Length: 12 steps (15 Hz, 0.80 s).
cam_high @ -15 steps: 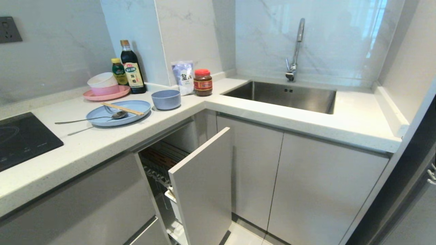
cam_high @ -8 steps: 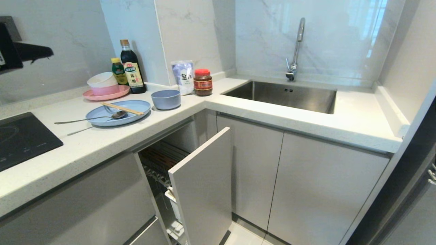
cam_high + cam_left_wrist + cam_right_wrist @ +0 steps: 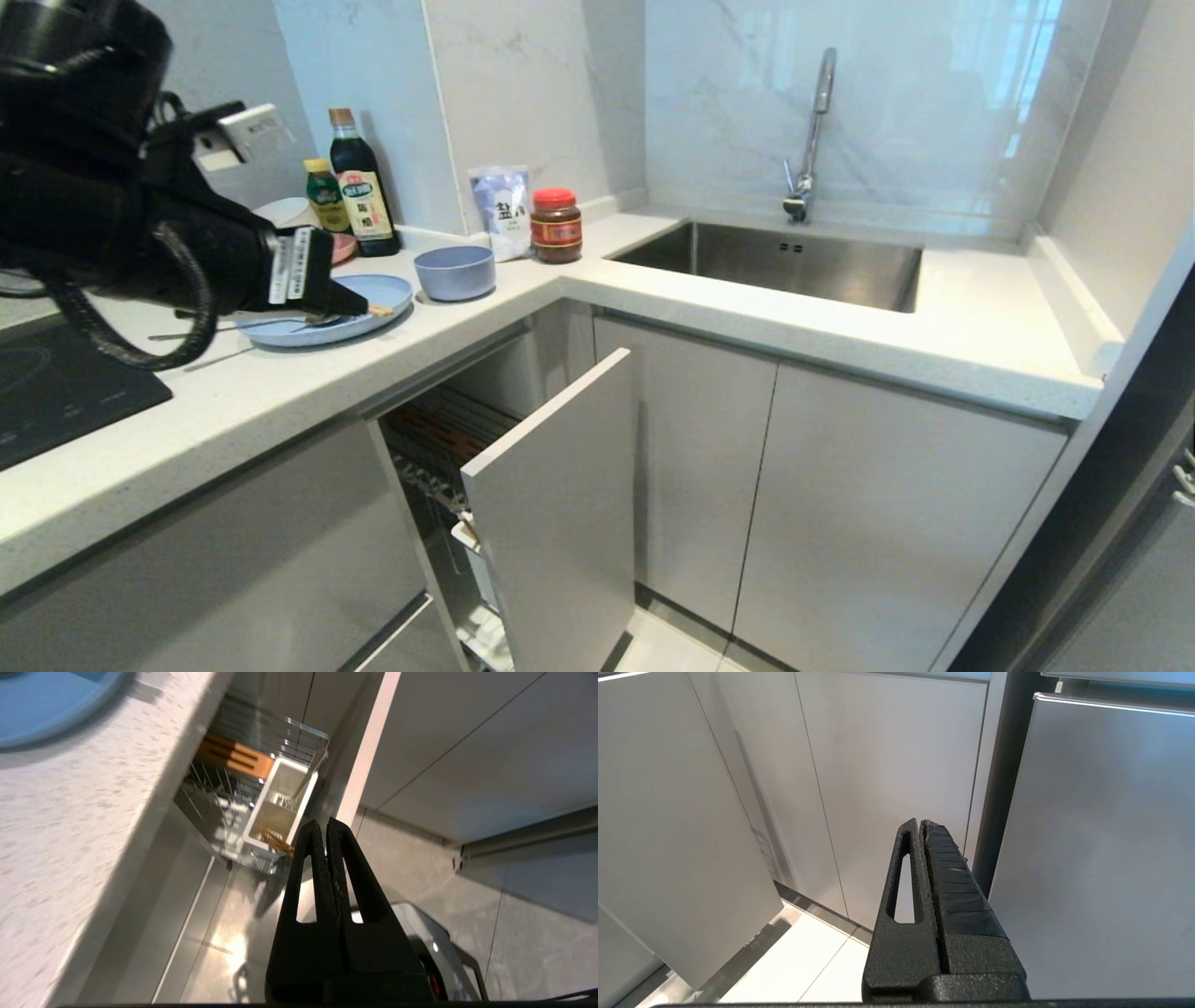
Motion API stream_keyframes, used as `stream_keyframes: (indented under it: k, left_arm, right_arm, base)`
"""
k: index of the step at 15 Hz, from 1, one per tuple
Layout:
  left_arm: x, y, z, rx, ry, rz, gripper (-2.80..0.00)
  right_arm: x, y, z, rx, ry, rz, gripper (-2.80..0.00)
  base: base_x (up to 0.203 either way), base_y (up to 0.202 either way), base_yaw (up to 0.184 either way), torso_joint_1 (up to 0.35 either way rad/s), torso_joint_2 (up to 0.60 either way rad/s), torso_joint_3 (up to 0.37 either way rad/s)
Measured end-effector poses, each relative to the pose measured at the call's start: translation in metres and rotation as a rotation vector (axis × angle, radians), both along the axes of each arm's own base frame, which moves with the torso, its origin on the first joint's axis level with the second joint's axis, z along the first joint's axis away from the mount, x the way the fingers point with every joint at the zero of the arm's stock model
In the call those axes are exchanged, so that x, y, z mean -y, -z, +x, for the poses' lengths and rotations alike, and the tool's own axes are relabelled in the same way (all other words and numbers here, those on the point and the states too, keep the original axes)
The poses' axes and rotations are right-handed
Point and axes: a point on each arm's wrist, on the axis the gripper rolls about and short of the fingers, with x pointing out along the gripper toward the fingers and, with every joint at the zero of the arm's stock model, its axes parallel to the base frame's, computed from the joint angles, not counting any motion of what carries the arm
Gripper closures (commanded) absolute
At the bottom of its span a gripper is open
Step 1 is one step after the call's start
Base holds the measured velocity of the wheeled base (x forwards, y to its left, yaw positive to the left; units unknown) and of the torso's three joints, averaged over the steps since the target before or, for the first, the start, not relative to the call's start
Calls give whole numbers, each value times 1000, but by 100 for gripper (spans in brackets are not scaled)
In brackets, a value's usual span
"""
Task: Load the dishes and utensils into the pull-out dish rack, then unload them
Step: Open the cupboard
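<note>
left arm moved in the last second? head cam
Yes. The left gripper, absent from the head view a second ago, has swung in from the left edge and now hangs shut out past the counter's front edge, in front of the pink plate.

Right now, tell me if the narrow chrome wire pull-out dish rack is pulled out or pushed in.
Pulled out: the narrow chrome wire pull-out dish rack stands clear of the counter edge, its white plastic utensil cup exposed.

So the plate (image 3: pixel 378 297) sits on the counter (image 3: pixel 653 289) near its front edge, spoon (image 3: pixel 191 331) sticking off its left side. Bowl (image 3: pixel 455 272) is just right of the plate. Bottles (image 3: pixel 362 191) and a jar (image 3: pixel 556 225) stand behind along the wall, sink (image 3: pixel 775 261) to the right. Dish rack (image 3: pixel 261 765) is pulled out below the counter edge, utensil cup (image 3: pixel 280 807) in it.
</note>
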Motion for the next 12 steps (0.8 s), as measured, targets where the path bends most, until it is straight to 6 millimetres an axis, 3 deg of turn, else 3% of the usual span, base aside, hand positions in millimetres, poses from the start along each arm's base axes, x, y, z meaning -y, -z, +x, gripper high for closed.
stream_keyframes:
  k: [7, 12]
  left_arm:
    - [28, 61, 76, -196, -13, 22, 0]
    - [43, 87, 112, -262, -91, -47, 0]
  right_arm:
    - [0, 0, 0, 0, 0, 0, 0]
    - [0, 0, 0, 0, 0, 0, 0]
  base:
    - [0, 0, 0, 0, 0, 0]
    - [0, 0, 0, 0, 0, 0]
